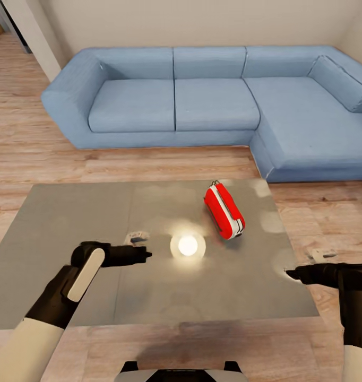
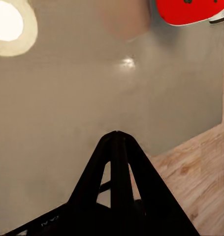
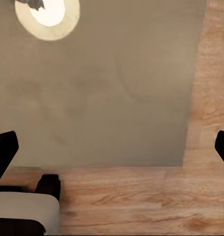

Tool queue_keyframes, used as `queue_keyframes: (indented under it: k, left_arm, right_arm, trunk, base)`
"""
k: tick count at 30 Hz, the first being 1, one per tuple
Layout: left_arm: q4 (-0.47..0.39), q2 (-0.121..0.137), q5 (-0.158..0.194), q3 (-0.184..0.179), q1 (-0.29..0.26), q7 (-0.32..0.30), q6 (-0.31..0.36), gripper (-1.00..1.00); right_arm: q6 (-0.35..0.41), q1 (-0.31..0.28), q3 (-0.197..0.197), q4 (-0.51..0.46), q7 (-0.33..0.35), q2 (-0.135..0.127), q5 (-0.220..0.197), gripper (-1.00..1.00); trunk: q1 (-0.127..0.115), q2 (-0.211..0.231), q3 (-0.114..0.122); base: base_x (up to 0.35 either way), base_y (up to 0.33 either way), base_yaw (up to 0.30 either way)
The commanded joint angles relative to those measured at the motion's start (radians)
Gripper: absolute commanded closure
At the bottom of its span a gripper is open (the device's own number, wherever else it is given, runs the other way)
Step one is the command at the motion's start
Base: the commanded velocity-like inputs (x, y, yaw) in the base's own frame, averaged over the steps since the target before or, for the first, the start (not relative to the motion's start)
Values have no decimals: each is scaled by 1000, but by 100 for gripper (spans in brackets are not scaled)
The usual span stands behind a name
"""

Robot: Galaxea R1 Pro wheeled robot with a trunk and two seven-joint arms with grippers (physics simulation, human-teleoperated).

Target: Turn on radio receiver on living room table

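Radio receiver (image 1: pixel 224 210) lies on the table (image 1: pixel 69 223), on the sofa-ward half of the glossy grey top and just beyond the bright lamp reflection (image 1: pixel 188 245) that sits near the table's middle. Its long axis runs obliquely, one end toward the blue sofa (image 1: pixel 213 101) and the other toward the robot and slightly to its right, with a red face and the white side band turned up toward the head camera. From the reflection, the left gripper (image 1: pixel 145 255) hangs just to the robot's left over the tabletop, while the right gripper (image 1: pixel 290 274) hangs well out to the right, at the table's edge over the wood floor (image 1: pixel 22 154). The radio lies ahead of both, between them and somewhat nearer the left one, so I judge the left arm the handier for reaching forward and to its right. In the left wrist view the left gripper's fingers (image 2: pixel 116 162) are pressed together into a single point, with a red corner of the radio at the frame's rim; in the right wrist view the right gripper's fingers (image 3: pixel 4 147) stand spread wide apart. No brand, label or readable writing shows on the radio.
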Motion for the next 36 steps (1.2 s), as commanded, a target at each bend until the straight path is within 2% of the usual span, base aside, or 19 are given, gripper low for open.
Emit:
queue_keyframes:
  k: [1, 2, 7, 9, 11, 14, 16, 17, 19, 20, 24, 27, 28, 29, 30, 31, 32, 33, 36]
  left_arm:
    - [-9, 5, 1, 0, 19, 0, 0, 100]
    - [-17, 10, 0, 0, 44, 0, -1, 100]
    - [-38, 17, -2, 0, 134, 1, -2, 100]
    - [-66, 32, -2, 0, 173, 1, -2, 100]
    - [-113, 66, -1, 0, 224, 0, -3, 100]
    - [-128, 80, -2, 0, 293, 2, -3, 100]
    - [-131, 86, -2, 0, 329, 3, -3, 100]
    - [-131, 88, -2, 0, 337, 3, -4, 100]
    - [-130, 102, -2, 0, 375, 3, -28, 100]
    - [-129, 106, -1, 0, 383, 3, -40, 100]
    - [-108, 133, 0, 0, 452, 2, -139, 100]
    - [-78, 140, 0, -1, 477, 2, -161, 100]
    - [-31, 143, -2, -16, 495, 3, -176, 100]
    - [11, 144, -3, -45, 502, 4, -210, 100]
    - [72, 145, -2, -91, 506, 3, -276, 100]
    - [93, 145, -2, -107, 506, 2, -298, 100]
    - [161, 144, -2, -155, 508, 2, -362, 100]
    - [184, 144, -2, -171, 508, 2, -382, 100]
    - [328, 141, -2, -234, 509, 2, -484, 100]
  right_arm:
    - [-11, 11, -22, 0, 1, 0, 1, -100]
    - [-28, 21, -54, 0, 2, 1, 3, -100]
    - [-80, 21, -129, -1, 3, 0, 6, -100]
    - [-110, 22, -167, -1, 4, 1, 14, -100]
    - [-152, 22, -240, 0, 5, 3, 63, -100]
    - [-227, 23, -343, 2, 11, 10, 137, -100]
    - [-280, 23, -405, 4, 17, 14, 158, -100]
    - [-294, 23, -419, 5, 17, 15, 161, -100]
    - [-355, 26, -485, 36, 20, 17, 173, -100]
    - [-366, 29, -498, 45, 20, 17, 176, -100]
    - [-477, 67, -608, 131, 21, 18, 241, -100]
    - [-543, 74, -678, 182, 21, 18, 280, -100]
    - [-614, 77, -755, 237, 20, 18, 324, -100]
    - [-661, 78, -808, 279, 17, 18, 360, -100]
    - [-704, 78, -861, 325, 14, 18, 400, -100]
    - [-716, 78, -877, 339, 13, 18, 413, -100]
    - [-751, 79, -923, 382, 10, 18, 453, -100]
    - [-762, 79, -939, 397, 9, 18, 467, -100]
    - [-821, 79, -1030, 499, -23, 18, 558, -100]
  trunk:
    - [0, 0, 2]
    - [0, 0, 3]
    - [0, 0, 11]
    - [0, 0, 15]
    - [0, 0, 18]
    - [0, 0, 23]
    - [0, 0, 26]
    - [0, 0, 27]
    - [0, 0, 31]
    - [0, 0, 32]
    - [0, 0, 39]
    - [0, 0, 43]
    - [0, 0, 45]
    - [0, 0, 47]
    - [0, 0, 48]
    - [0, 0, 50]
    - [0, 0, 51]
    - [0, 0, 53]
    - [0, 0, 58]
  base:
    - [0, 0, 0]
    - [0, 0, 0]
    - [0, 0, 0]
    - [0, 0, 0]
    - [0, 0, 0]
    - [0, 0, 0]
    - [0, 0, 0]
    - [0, 0, 0]
    - [0, 0, 0]
    - [0, 0, 0]
    - [0, 0, 0]
    - [0, 0, 0]
    - [0, 0, 0]
    - [0, 0, 0]
    - [0, 0, 0]
    - [0, 0, 0]
    - [0, 0, 0]
    - [0, 0, 0]
    - [0, 0, 0]
